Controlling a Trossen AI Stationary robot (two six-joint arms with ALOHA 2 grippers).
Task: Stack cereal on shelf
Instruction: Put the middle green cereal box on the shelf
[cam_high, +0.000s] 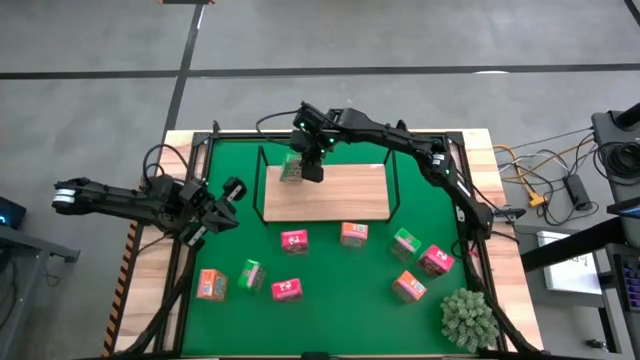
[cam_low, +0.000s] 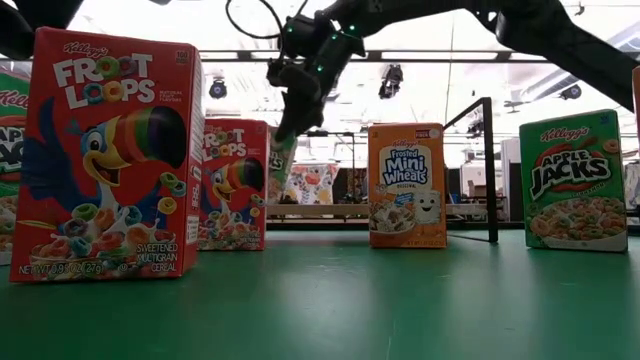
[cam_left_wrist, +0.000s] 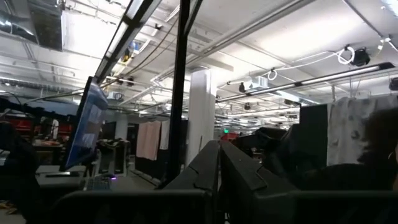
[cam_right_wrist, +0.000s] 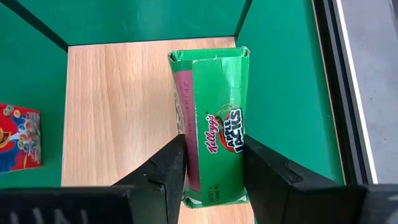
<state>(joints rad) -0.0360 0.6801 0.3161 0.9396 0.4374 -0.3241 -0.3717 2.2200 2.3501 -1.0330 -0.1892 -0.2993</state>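
- Cereal boxes lay scattered on the green mat (cam_high: 330, 275) nearest the counter's front edge: an orange one (cam_high: 211, 285), a small green one (cam_high: 252, 274) and a pink-red one (cam_high: 287, 290) on the left, more toward the right beside the spiky plant (cam_high: 467, 318).
- Left gripper (cam_high: 222, 212) waited low at the mat's left side, its fingers apparently spread.
- Farther back, the shelf (cam_high: 325, 192) carried nothing but the box being delivered.
- Right gripper (cam_right_wrist: 211, 165) hung over the shelf's back-left corner, its fingers pinching a green Apple Jacks box (cam_right_wrist: 214, 155) across its narrow sides.
- Judged light, thin-walled cardboard: stiff enough to hold by the side faces, easily crushed or tipped, so gentle pressure near mid-height suits.
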